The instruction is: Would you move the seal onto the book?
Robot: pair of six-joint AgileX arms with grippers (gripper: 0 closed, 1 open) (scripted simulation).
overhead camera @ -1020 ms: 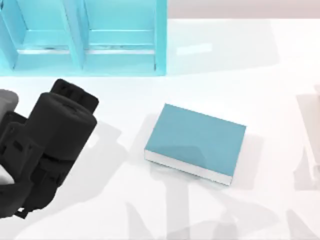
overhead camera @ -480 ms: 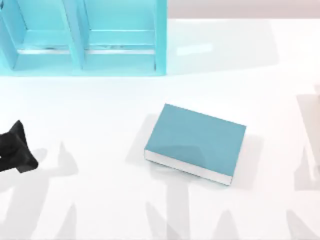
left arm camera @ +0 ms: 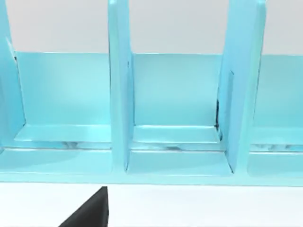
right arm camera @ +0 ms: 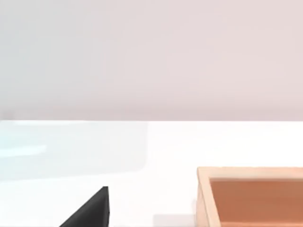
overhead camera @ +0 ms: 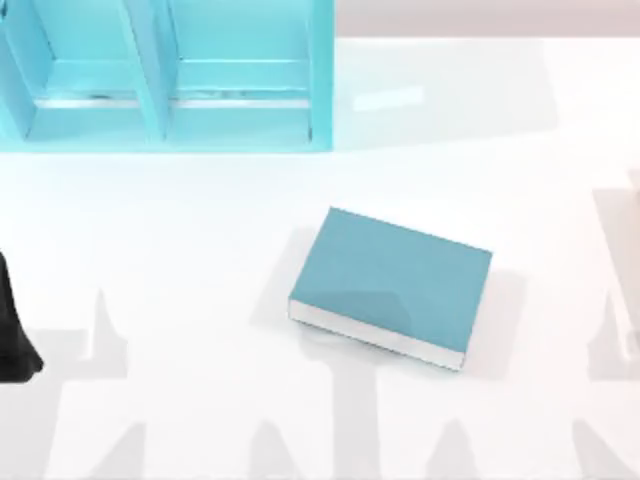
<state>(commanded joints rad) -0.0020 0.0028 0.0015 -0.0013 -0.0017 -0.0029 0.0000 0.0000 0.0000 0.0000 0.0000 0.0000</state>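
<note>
**Honestly, seal pickup hasn't started, book top is bare**

Top view: the book (overhead camera: 390,285) lies flat mid-table, teal cover up and nothing on it. My left arm (overhead camera: 12,340) sits at the table's left edge, well apart from the book. The light-cyan shelf unit (overhead camera: 170,80) stands at the far left, nowhere near the path.

Left wrist view: a black corner of the left gripper (left arm camera: 90,213) faces the shelf compartments. Can't tell how the pincer is set.

Right wrist view: same for the right gripper (right arm camera: 90,213). An open tan box (right arm camera: 251,198) sits near it.

I can't place the seal, so I'd guess we're at the locate-and-reach step. Next it needs an upright grasp, then a flat set-down on the cover.
</note>
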